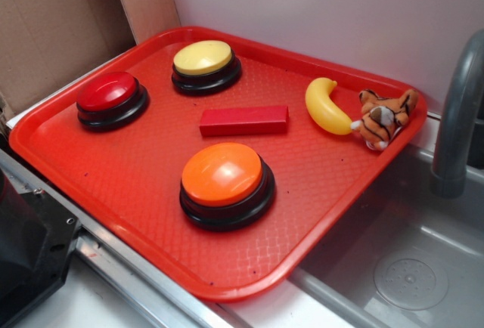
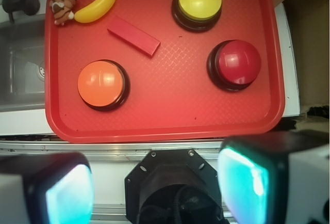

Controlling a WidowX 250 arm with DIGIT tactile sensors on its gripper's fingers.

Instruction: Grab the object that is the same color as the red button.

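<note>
A flat red rectangular block, the object, lies on the red tray between the buttons. The red button, glossy dome on a black base, sits at the tray's left in the exterior view and at the right in the wrist view. My gripper is high above the tray's near edge, over the robot base, far from the block. Its jaws stand wide apart with nothing between them. The gripper is barely visible in the exterior view.
A yellow button and a larger orange button also sit on the tray. A yellow banana and a toy tiger lie at its far edge. A sink with a grey faucet adjoins the tray.
</note>
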